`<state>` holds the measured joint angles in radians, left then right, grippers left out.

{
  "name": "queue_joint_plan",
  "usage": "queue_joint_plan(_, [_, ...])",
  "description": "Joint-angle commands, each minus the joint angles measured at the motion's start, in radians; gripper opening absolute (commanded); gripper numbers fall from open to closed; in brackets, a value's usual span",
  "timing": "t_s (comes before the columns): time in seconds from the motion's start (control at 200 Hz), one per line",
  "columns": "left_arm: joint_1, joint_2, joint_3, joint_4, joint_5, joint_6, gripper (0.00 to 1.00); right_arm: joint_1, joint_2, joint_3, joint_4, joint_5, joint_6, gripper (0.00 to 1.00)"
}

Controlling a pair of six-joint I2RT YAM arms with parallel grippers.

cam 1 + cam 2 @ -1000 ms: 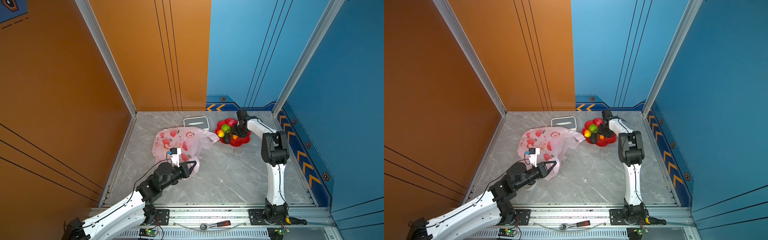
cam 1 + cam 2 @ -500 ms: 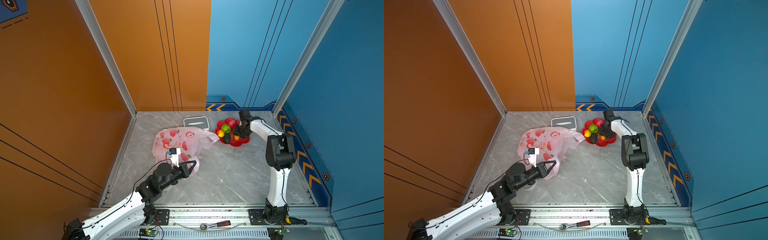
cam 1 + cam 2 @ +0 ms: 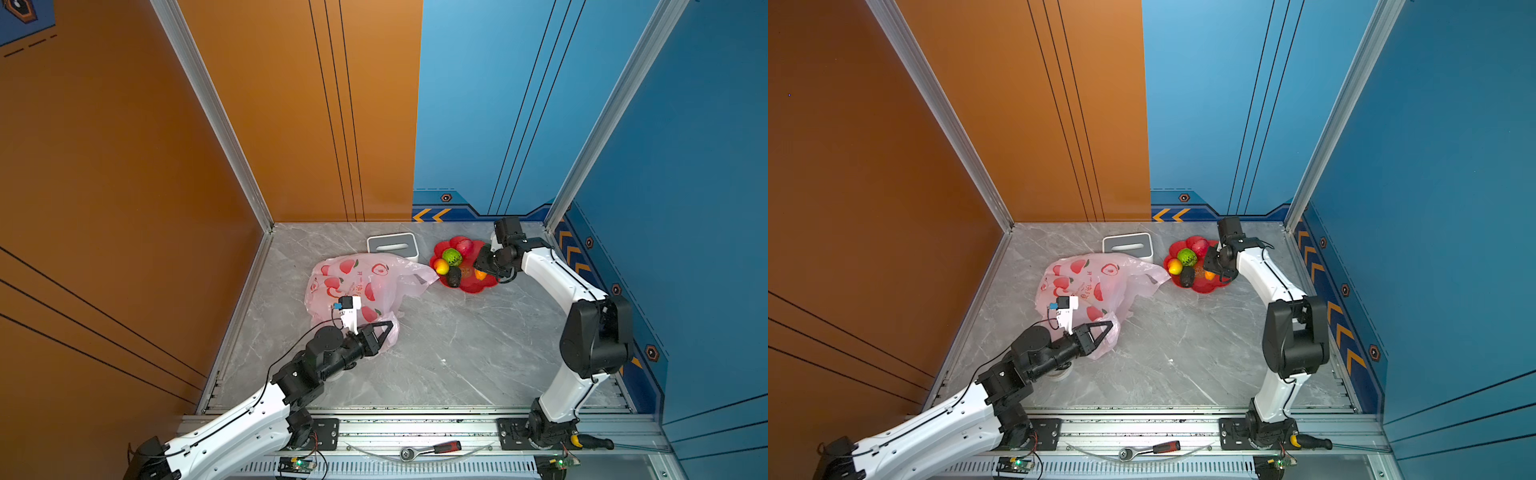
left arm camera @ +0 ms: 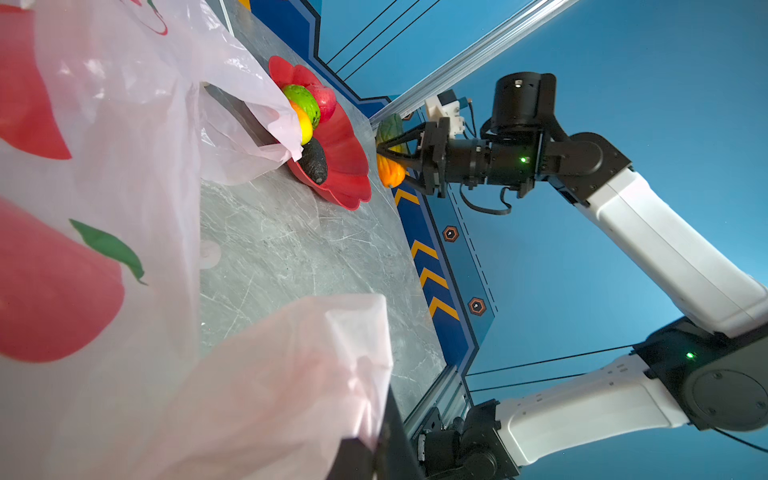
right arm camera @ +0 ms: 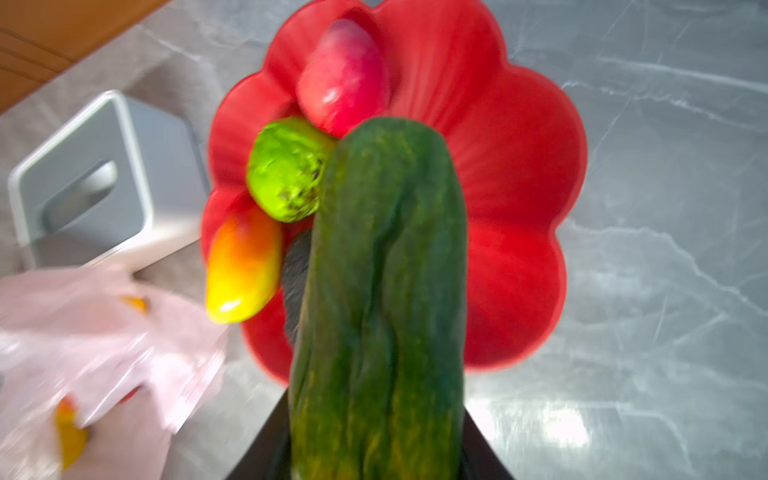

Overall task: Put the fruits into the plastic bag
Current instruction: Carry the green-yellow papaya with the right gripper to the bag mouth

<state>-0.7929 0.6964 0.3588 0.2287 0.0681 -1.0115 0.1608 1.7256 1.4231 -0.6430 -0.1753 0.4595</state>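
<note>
A: Your green-and-orange fruit (image 4: 390, 166) is up off the table (image 3: 457, 353), clamped crosswise in your right claw (image 4: 380, 151) above the red dish (image 4: 349, 162). It's long and furrowed, and pinched only around its middle. I'd guess a quick swing could make it pivot or slip out.

B: The plastic bag (image 3: 357, 282) lies slumped on the table beside the dish. Your left claw (image 3: 388, 328) is closed tight on a bunched edge of it, but I can't tell whether the mouth gapes. If it doesn't, your fruit lands on the film and rolls off.

A: Mind the loose flap too. It drapes right up against the dish, so a low pass could snag it.

B: As for contents, the dish holds a green round fruit (image 3: 451, 256), a pink-red fruit (image 3: 464, 246), a yellow-red mango (image 3: 440, 266) and a dark avocado (image 3: 454, 276). In the bag, blurred yellow-orange shapes (image 5: 70, 432) show through the film. They're probably fruit, though I can't count them.

A: The tissue box (image 3: 392, 245) sits just behind the bag, so keep your path clear of it.
</note>
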Motion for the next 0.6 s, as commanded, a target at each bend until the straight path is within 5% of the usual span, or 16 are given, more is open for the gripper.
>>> queue_joint_plan(0.0, [0.004,0.007,-0.007,0.025,0.006,0.003,0.0,0.02,-0.083,-0.073,0.019,-0.121,-0.013,0.42])
queue_joint_plan(0.25, [0.001,0.05,0.013,0.045,0.018,0.009,0.0,0.097,-0.216,-0.216,0.134,-0.393,0.019,0.42])
queue_joint_plan(0.596, [0.001,0.053,0.021,0.054,0.027,0.017,0.0,0.354,-0.197,-0.227,0.079,-0.516,-0.052,0.41])
